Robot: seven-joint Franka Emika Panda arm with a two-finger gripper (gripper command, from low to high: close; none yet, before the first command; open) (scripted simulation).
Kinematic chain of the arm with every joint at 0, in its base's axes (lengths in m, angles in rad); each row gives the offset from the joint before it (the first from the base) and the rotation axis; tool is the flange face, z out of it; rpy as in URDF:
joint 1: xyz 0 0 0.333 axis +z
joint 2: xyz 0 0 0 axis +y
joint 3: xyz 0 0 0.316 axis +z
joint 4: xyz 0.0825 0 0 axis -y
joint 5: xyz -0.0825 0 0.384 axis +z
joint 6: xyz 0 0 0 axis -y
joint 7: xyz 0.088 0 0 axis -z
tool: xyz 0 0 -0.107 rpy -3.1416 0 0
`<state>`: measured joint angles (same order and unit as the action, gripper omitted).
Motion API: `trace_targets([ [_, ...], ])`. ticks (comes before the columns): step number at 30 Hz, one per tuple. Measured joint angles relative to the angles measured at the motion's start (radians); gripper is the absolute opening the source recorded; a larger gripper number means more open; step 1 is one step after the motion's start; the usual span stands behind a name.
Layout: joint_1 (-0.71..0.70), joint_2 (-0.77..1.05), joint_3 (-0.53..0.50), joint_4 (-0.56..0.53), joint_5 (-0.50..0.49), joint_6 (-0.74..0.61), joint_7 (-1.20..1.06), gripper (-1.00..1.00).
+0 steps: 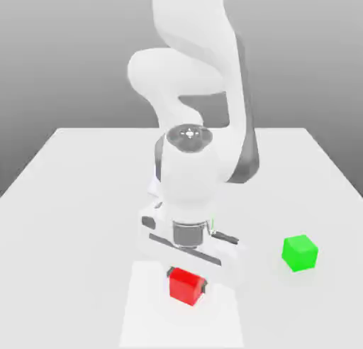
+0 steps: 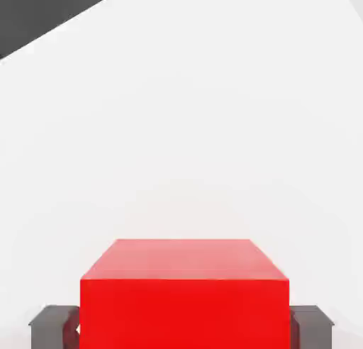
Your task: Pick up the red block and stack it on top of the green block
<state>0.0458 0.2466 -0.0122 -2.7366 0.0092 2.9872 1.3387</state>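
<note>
We observe a pale, smooth tabletop [image 1: 85,220], with a brighter white four-sided patch [image 1: 145,319] at its near edge in the exterior view. In front of us, over that patch, we find the red block [image 1: 186,286], its faces plain and bright. The gripper [image 1: 187,280] is clamped on it: we note one dark fingertip against each of two opposite sides, and the hand view agrees, with the block filling the space between the dark pads [image 2: 312,328]. From these angles we cannot tell whether the block's underside touches the surface.

The hand's white body sits directly above the block and slants in the exterior view, its lower end toward the exterior view's right. A little farther back, we record the green block [image 1: 299,252], resting on the tabletop toward the exterior view's right, well apart from the red block and from the gripper. Its top is bare and two of its side faces are visible to us.

Behind and above, we see the white arm [image 1: 191,21] with dark grey joint sections, bending down toward the hand. Past the table's straight far edge, we log a plain grey background [image 1: 64,50], darker low down and lighter higher up.
</note>
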Motion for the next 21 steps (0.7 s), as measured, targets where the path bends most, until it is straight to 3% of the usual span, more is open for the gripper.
trace_targets([
  [4, -0.001, -0.011, 0.0, 0.0, -0.003, -0.009, 0.002, -1.0],
  [14, 0.001, -0.209, -0.004, -0.029, -0.011, -0.178, 0.008, -1.0],
  [21, 0.114, -0.271, 0.123, -0.041, 0.05, -0.241, 0.108, -1.0],
])
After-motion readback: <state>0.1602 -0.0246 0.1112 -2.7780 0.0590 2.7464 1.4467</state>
